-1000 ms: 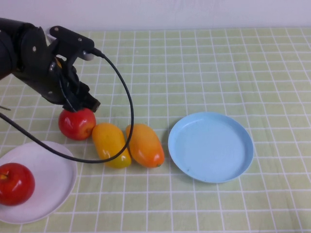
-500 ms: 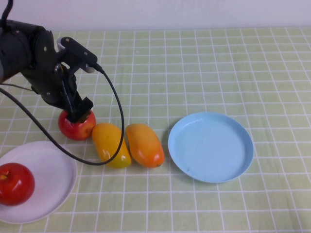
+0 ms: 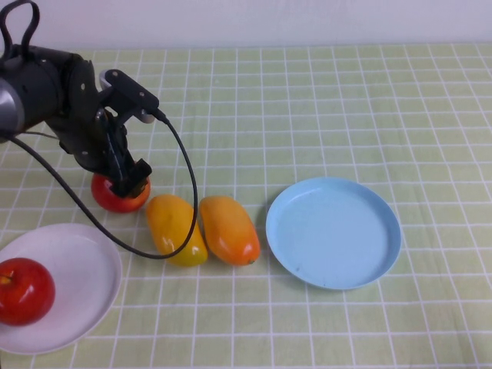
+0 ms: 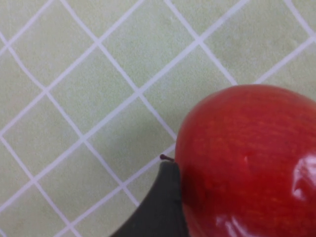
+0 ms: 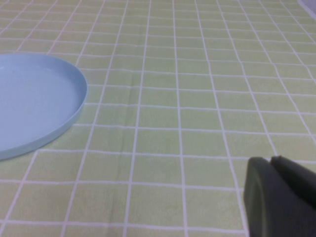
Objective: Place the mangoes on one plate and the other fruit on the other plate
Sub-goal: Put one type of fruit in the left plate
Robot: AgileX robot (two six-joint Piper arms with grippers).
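My left gripper (image 3: 127, 184) has come down over a red apple (image 3: 114, 200) on the cloth, its fingers open on either side of it. In the left wrist view that apple (image 4: 247, 158) fills the lower right of the frame, and one dark finger (image 4: 165, 207) lies against its side. A second red apple (image 3: 25, 290) rests on the white plate (image 3: 84, 269) at the front left. The yellow mango (image 3: 175, 229) and the orange mango (image 3: 229, 229) lie side by side just right of the gripper. The light blue plate (image 3: 333, 231) holds nothing. My right gripper (image 5: 270, 160) is shut, low over the cloth beside the blue plate (image 5: 29, 103), and is out of the high view.
A green checked cloth (image 3: 346, 108) covers the table. The left arm's black cable (image 3: 187, 165) loops down in front of the mangoes.
The left gripper has dropped from just above the red apple down onto it and shifted slightly left. The apple has nudged a little. Nothing else has moved.
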